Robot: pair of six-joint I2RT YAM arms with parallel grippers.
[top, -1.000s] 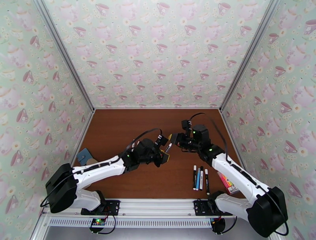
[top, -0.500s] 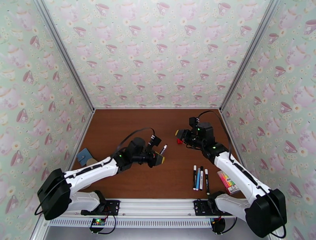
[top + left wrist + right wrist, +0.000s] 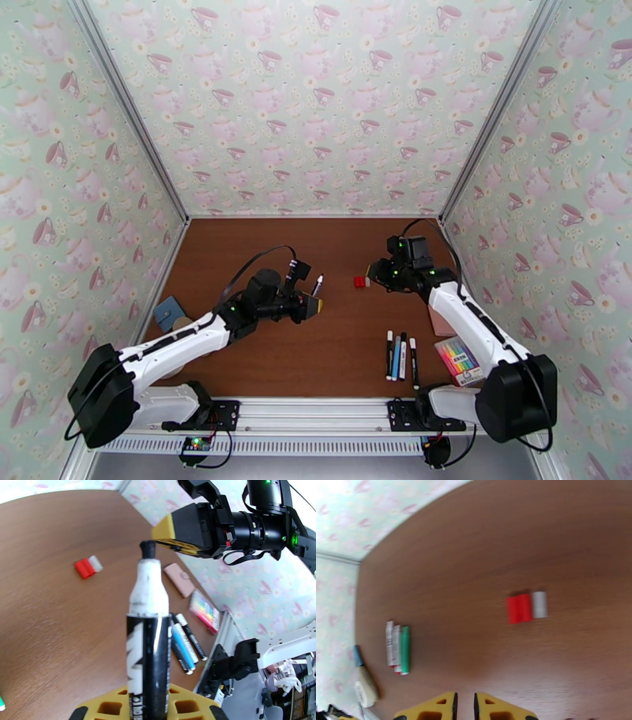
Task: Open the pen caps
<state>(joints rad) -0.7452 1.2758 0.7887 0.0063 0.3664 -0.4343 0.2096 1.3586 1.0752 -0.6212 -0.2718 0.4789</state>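
— Left gripper?
— Jaws clamped on uncapped black pen, tip up, left of red cap.

— Right gripper?
— Jaws nearly closed, empty, above red cap on desk.

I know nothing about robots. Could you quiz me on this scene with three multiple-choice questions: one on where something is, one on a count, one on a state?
1. Where does the red cap lie?
A. on the table, near the right gripper
B. in the left gripper
C. on the highlighter pack

2. How many pens lie in the row near the right arm's base?
A. one
B. four
C. nine

3. How is the marker in the left gripper?
A. capped
B. uncapped, tip bare
C. broken in two

Answers: 1 A, the cap rests on bare wood by the gripper. 2 B, four lie side by side. 3 B, its dark tip is exposed.
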